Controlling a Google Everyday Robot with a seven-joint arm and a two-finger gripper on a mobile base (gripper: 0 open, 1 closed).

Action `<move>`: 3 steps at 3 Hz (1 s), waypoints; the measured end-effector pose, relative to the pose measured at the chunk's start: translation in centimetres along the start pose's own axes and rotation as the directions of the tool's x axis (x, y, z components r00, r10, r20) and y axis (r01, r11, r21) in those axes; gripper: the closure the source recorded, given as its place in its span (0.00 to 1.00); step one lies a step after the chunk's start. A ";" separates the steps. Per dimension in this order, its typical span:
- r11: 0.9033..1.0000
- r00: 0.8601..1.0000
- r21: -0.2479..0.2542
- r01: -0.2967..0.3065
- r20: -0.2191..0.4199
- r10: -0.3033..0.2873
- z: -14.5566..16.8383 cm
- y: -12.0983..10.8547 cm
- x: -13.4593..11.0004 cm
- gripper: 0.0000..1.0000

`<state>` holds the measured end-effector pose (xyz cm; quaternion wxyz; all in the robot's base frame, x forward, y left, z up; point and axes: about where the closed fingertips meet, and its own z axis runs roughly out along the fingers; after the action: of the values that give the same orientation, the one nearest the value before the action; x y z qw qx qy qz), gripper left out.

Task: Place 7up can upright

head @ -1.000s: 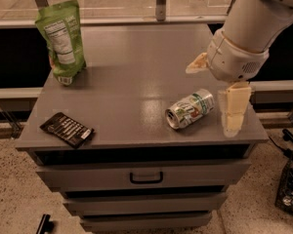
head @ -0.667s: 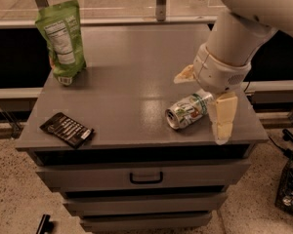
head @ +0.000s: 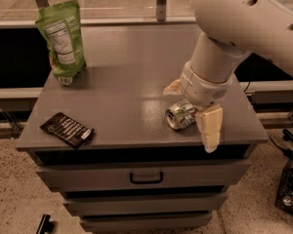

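Three things are sitting on the grey drawer cabinet (head: 112, 101) in front of you. The 7up can (head: 180, 115) is lying on its side near the front right edge, silver top facing front-left. Your gripper (head: 191, 107) is hanging low right over it with its claw spread wide. One cream finger (head: 210, 128) is pointing down just beside the can, and the other finger (head: 173, 87) is showing behind it. The green snack pouch (head: 61, 43) is standing back left. The dark flat packet (head: 67, 129) is lying front left, well apart from the can.
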<state>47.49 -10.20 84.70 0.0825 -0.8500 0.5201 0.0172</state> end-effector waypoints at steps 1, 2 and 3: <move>0.999 0.999 0.012 0.033 0.012 -0.033 0.6 -0.6 -0.8 0.00; 0.998 0.998 0.010 0.060 0.011 -0.060 1.1 -0.9 -1.5 0.00; 0.998 0.998 0.003 0.064 -0.010 -0.064 1.4 -1.4 -1.9 0.00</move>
<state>47.92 -7.72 83.72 0.0819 -0.8660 0.4931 0.0096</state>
